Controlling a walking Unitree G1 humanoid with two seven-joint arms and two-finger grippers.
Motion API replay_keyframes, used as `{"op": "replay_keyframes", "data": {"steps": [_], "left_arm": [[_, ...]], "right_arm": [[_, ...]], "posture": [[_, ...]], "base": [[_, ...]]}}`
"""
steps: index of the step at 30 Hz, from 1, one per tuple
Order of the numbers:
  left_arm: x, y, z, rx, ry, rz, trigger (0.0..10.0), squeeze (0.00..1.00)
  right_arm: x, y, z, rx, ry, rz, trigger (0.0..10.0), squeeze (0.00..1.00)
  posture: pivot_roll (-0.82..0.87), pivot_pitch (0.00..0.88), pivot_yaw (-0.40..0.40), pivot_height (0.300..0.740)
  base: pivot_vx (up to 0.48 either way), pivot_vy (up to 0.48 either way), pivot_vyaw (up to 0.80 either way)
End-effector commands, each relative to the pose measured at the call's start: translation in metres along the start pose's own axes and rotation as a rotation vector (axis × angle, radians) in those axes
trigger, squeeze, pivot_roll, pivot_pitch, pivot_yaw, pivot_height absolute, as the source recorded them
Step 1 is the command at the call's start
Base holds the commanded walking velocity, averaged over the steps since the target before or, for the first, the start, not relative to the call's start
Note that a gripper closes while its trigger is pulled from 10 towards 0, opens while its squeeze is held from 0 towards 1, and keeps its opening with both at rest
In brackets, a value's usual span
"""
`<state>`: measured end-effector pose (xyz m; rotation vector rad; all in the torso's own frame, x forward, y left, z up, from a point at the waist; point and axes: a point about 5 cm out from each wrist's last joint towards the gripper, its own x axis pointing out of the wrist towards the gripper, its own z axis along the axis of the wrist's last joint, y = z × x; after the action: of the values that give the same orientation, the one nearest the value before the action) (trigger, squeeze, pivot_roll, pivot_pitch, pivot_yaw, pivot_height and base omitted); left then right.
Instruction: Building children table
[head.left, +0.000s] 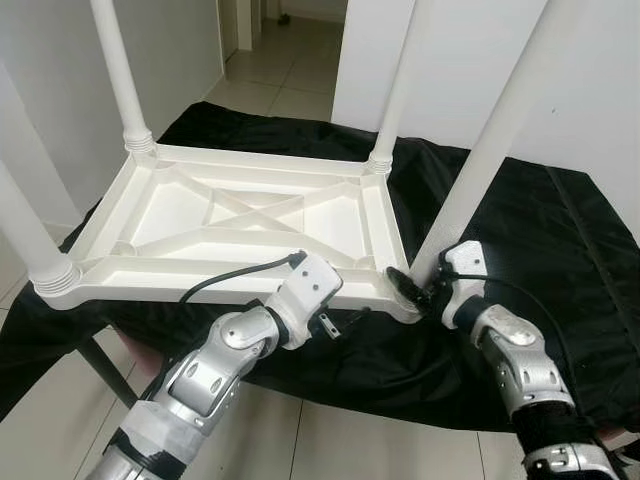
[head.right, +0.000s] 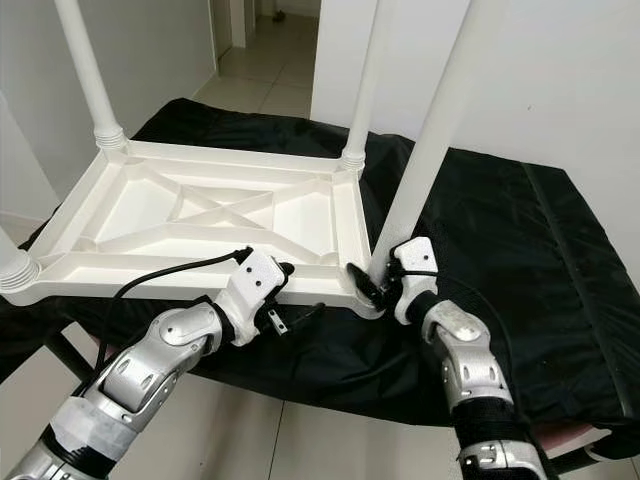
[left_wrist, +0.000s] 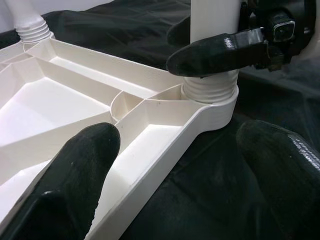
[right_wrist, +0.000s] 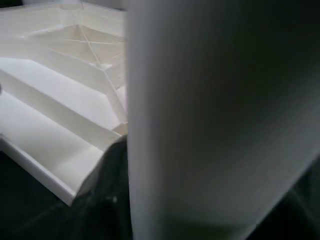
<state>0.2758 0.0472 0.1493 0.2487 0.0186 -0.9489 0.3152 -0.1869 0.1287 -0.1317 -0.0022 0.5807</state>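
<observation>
Left eye view: the white plastic tabletop (head.left: 250, 225) lies upside down on a surface covered by a black cloth (head.left: 540, 250), its ribbed underside up, near the surface's front edge. Four white legs stand in its corner sockets.
Right eye view: the right gripper (head.right: 375, 285) closes its fingers around the base of the near-right leg (head.right: 430, 150), at the tabletop's front corner. The left gripper (head.right: 300, 315) sits at the tabletop's front rim, just beside that corner.
Left wrist view: the left fingers (left_wrist: 75, 185) are spread wide, one over the rim, one over the cloth, holding nothing. The right gripper's black fingers clasp the leg above its threaded collar (left_wrist: 210, 90).
Right wrist view: the leg, blurred, stands close between the fingers; the ribbed underside lies beyond.
</observation>
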Motion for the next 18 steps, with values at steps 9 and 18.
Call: {"op": "replay_keyframes", "data": {"steps": [9, 18], "left_arm": [[-0.002, -0.009, -0.003, -0.007, -0.001, -0.065, 10.0, 0.0], [-0.001, -0.009, -0.006, -0.047, 0.016, -0.054, 10.0, 0.0]], "right_arm": [[-0.003, 0.005, -0.009, 0.024, 0.018, 0.039, 0.0, 0.0], [-0.006, 0.027, -0.014, 0.115, -0.009, -0.103, 10.0, 0.0]], "posture": [[0.02, 0.0, -0.073, 0.74], [-0.01, 0.0, -0.069, 0.74]], "base": [[0.0, 0.0, 0.0], [0.0, 0.0, 0.0]]}}
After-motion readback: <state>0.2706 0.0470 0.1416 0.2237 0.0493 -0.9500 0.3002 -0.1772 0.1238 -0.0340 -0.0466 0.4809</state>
